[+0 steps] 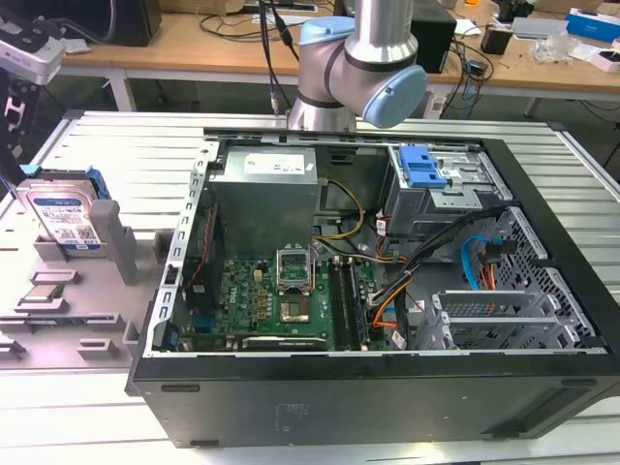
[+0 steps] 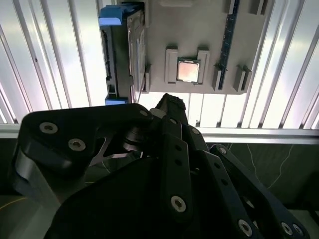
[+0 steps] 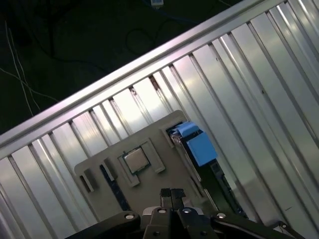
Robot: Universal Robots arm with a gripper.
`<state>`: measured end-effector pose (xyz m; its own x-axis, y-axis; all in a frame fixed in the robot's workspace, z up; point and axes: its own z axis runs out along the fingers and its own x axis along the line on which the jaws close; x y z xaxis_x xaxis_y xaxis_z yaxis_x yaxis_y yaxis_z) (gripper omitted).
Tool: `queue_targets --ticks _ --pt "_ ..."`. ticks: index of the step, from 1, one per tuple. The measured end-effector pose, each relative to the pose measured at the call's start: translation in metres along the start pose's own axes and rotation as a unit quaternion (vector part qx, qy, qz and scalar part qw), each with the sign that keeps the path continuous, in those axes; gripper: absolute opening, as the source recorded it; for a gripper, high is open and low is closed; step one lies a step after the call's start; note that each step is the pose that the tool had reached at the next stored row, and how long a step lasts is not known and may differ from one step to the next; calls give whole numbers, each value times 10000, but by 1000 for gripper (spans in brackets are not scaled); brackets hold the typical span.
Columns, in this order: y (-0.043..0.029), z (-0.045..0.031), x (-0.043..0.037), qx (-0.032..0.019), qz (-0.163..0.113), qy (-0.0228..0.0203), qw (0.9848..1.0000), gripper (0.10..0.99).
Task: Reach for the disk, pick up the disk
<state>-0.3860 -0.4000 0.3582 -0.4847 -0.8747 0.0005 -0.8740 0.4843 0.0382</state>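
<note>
While the gripper (image 3: 171,195) hangs over the ribbed counter (image 1: 136,145) with its fingers (image 3: 165,195) pressed together on nothing, the disk (image 1: 60,215) stands on its thin edge in a grey holder (image 1: 116,247) at the exterior view's left. Its silver face with a blue-and-white label faces that camera. Blue plastic (image 1: 94,182) runs along its sides. Seen from above in both wrist views, it is a long strip.

You're looking across a ribbed metal bench (image 1: 116,145), its slats bright with glare; behind it stands a wooden bench (image 1: 194,53) (strewn with cables (image 1: 232,24) and boxes (image 1: 593,24)); the floor (image 3: 75,40) beyond lies dark.
</note>
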Motion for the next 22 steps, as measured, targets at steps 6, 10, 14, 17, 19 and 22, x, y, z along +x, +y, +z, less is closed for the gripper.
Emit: queue_targets --ticks 6,10,14,17,19,22 --pt "0 0 0 0 -285 11 9996 106" --pt "0 0 0 0 -500 19 9987 106" --pt "0 0 0 0 -657 25 9978 106" --pt "0 0 0 0 -801 31 9968 106" --pt "0 0 0 0 -873 33 9962 106" --pt "0 0 0 0 -1042 40 9945 106"
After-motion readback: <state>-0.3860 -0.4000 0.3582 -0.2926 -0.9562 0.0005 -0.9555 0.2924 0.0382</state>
